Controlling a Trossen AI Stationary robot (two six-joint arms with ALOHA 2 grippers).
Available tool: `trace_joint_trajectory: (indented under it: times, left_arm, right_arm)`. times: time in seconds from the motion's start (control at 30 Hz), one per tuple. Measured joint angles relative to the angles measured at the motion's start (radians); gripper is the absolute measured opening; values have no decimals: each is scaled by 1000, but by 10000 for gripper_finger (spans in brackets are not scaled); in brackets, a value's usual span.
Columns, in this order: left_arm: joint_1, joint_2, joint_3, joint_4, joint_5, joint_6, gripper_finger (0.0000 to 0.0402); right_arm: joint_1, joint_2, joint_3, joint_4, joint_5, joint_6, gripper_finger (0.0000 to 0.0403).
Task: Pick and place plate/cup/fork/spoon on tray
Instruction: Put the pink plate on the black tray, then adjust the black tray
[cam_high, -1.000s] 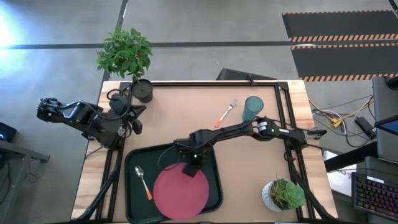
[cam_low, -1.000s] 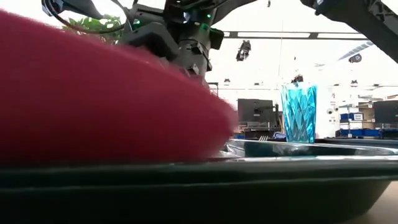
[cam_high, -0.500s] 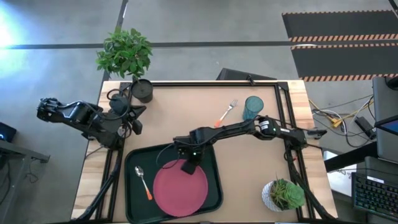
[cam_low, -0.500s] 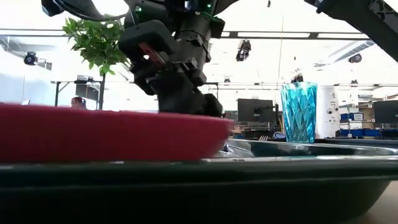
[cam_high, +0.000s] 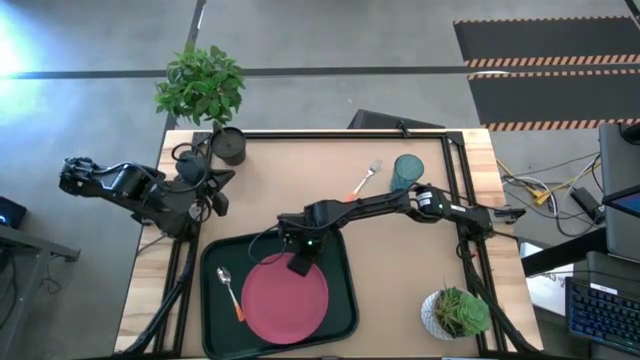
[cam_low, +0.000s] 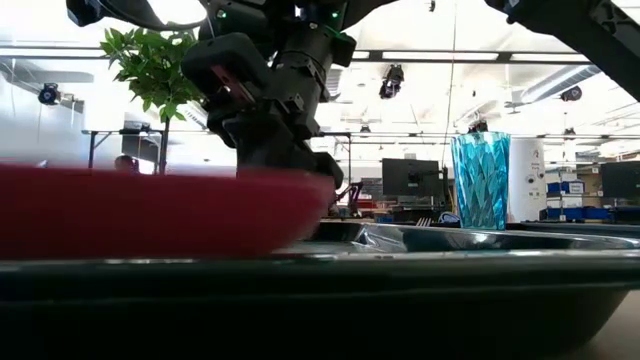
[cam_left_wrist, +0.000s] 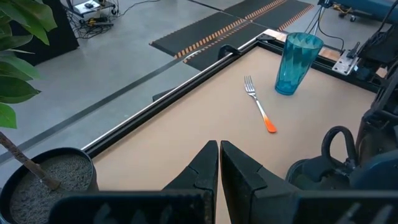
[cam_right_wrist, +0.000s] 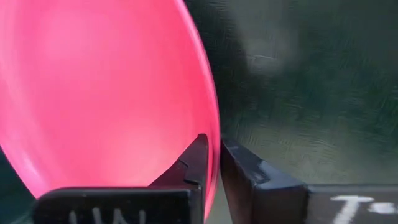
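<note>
I lowered the plate (cam_high: 284, 298) flat into the tray (cam_high: 345, 258); right end effector (cam_high: 299, 264) fingers, still straddling its rim, started parting.

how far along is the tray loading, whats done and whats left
Done: the orange-handled metal spoon lies in the dark green rectangular tray. In hand: the round pink plastic plate is on the tray, with the right gripper at its rim, fingers on either side of the edge. Left: the orange-handled fork and teal translucent cup sit on the table. The left gripper waits shut by the table's edge.
</note>
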Motion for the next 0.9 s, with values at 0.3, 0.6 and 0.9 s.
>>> trace_joint_trajectory:
  times: [0.3, 0.6, 0.9]
  left_arm:
    - [0, 0, 0, 0, 0, 0, 0]
    - [0, 0, 0, 0, 0, 1, 0]
    - [0, -2, 0, -1, 0, 1, 0]
  right_arm:
    - [-2, 0, 13, 13, 20, -26, 84]
    - [-36, -29, 60, -6, 116, -120, 85]
    - [-76, 30, 47, -184, 166, -183, 53]
